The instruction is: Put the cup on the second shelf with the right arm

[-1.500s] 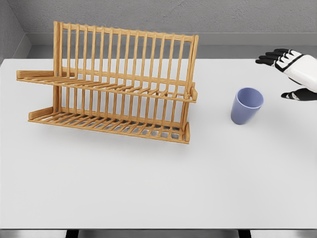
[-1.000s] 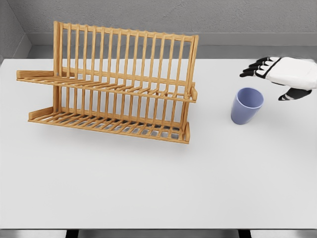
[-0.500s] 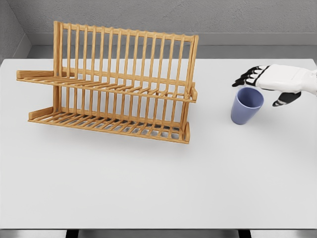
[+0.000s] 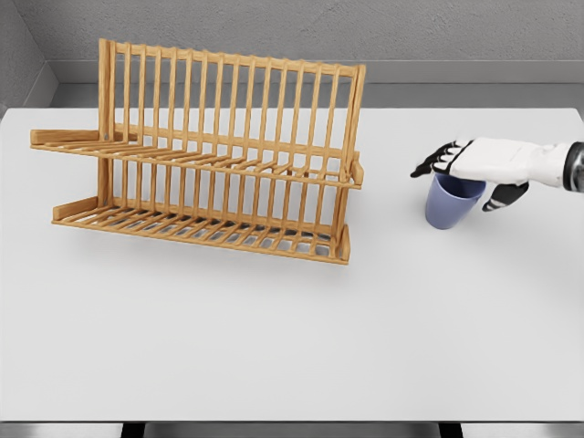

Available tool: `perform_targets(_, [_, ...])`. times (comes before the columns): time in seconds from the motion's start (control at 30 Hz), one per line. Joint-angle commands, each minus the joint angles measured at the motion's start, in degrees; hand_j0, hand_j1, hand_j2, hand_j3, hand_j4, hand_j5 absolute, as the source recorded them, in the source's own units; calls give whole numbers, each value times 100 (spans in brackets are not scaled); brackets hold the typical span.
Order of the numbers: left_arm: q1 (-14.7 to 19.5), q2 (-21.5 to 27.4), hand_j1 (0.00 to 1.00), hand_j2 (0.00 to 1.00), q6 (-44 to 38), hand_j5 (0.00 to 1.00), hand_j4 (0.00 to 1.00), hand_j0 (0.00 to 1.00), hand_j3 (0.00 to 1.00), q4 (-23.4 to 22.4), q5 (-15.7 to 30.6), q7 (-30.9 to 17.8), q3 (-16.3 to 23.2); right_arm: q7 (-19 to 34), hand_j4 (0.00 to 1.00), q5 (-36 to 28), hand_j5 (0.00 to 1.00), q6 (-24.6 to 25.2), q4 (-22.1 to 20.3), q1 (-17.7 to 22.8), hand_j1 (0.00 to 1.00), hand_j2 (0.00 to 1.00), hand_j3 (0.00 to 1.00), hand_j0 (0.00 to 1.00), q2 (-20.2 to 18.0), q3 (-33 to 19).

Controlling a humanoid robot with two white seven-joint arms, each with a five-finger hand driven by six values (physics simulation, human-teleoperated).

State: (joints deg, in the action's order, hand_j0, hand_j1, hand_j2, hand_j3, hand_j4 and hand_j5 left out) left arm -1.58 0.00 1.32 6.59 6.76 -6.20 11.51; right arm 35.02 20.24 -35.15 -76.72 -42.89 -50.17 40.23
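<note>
Head view shows my right hand point(image 4: 467, 164) spread, unclenched, over the cup's point(image 4: 449, 205) rim near the bench's point(image 4: 274, 347) right edge, holding nothing, placed, I judge, to close around it. Rack point(image 4: 205, 151) stands well apart, toward the left.

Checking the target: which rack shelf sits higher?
The upper shelf of the wooden rack, midway up the slatted back; the lower shelf rests on the table.

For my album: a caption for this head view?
Right robot hand hovers open over the blue cup beside the wooden rack.
</note>
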Motion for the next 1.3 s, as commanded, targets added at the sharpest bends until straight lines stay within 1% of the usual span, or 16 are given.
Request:
perform_targets(0.0, [0,0,100,100,0,100,100,100,100,0,1,4,0,-2,100,-29,100,15,43,0,100,100,100,100,-1,37])
perform_targets(0.1, [0,0,100,100,0,100,100,100,100,0,1,4,0,-2,100,-29,100,15,43,0,100,100,100,100,-1,37])
perform_targets(0.13, [0,0,100,100,0,100,100,100,100,0,1,4,0,-2,98,-29,98,15,43,0,98,98,98,98,-1,37])
perform_targets(0.23, [0,0,100,100,0,100,100,100,100,0,1,4,0,-2,76,-38,76,15,35,0,76,76,76,76,-1,37])
perform_targets(0.27, [0,0,100,100,0,100,100,100,100,0,1,-4,0,-2,72,-38,72,15,35,0,72,72,72,72,-1,46])
perform_targets(0.3, [0,0,100,100,0,100,100,100,100,0,1,4,0,-2,69,-38,69,15,35,0,69,69,69,69,-1,46])
perform_targets(0.47, [0,0,100,100,0,100,100,100,100,0,1,4,0,-2,63,-38,63,15,17,0,63,63,63,63,-1,37])
perform_targets(0.7, [0,0,100,100,0,100,100,100,100,0,1,-4,0,-2,60,-64,60,15,-9,-9,60,60,60,60,-2,-7])
perform_targets(0.87, [0,0,100,100,0,100,100,100,100,0,1,-4,0,-2,56,-91,56,15,-18,-18,56,56,56,56,-10,-42])
perform_targets(1.03, [0,0,100,100,0,100,100,100,100,0,1,-4,0,-2,55,-91,55,15,-18,-220,55,55,55,55,-10,-51])
perform_targets(1.13, [0,0,100,100,0,100,100,100,100,0,1,4,0,-2,55,-91,55,15,-36,-272,55,55,55,55,-19,-59])
perform_targets(1.17, [0,0,100,100,0,100,100,100,100,0,1,4,0,-2,55,-91,55,15,-44,-246,55,55,55,55,-10,-252])
perform_targets(1.2, [0,0,100,100,0,100,100,100,100,0,1,4,0,-2,55,-91,55,15,-44,-255,55,55,55,55,-10,-332])
perform_targets(1.27, [0,0,100,100,0,100,100,100,100,0,1,4,0,-2,55,-91,55,15,-53,-264,55,55,55,55,-19,-376])
